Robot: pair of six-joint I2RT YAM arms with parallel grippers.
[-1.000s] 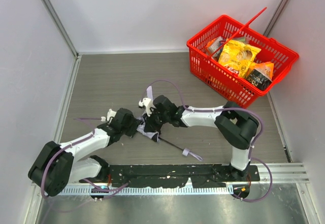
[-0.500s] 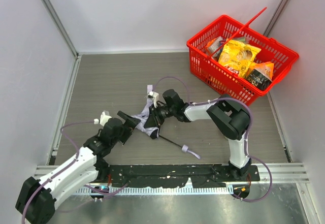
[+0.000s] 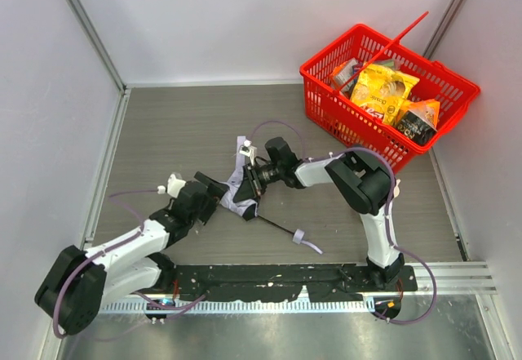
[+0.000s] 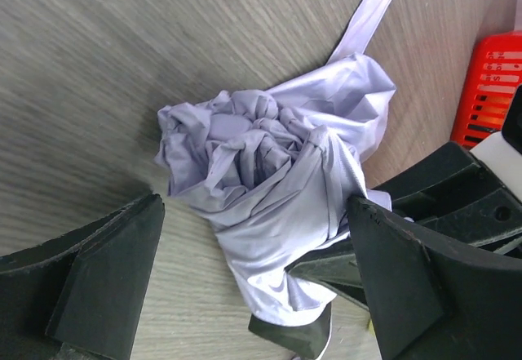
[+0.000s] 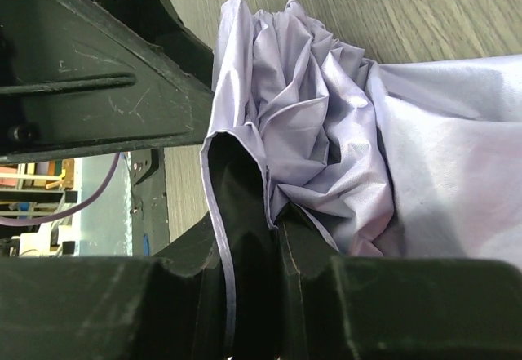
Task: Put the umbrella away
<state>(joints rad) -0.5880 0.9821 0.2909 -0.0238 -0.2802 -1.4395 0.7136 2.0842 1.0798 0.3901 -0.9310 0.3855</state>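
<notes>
Our left claw [image 4: 254, 213] is spread wide open, one finger on each side of the crumpled pale lavender fabric umbrella [image 4: 269, 164]. Our right claw [image 5: 273, 225] pinches its cloth tight. The umbrella lies mid-table, its thin black shaft [image 3: 276, 227] pointing to 4 o'clock.

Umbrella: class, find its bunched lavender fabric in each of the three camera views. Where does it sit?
Top external: umbrella left of centre, between the two arms.
Left wrist: umbrella fills the centre.
Right wrist: umbrella spans upper middle to right edge.
Shared landmark: grey wood-grain table.
</notes>
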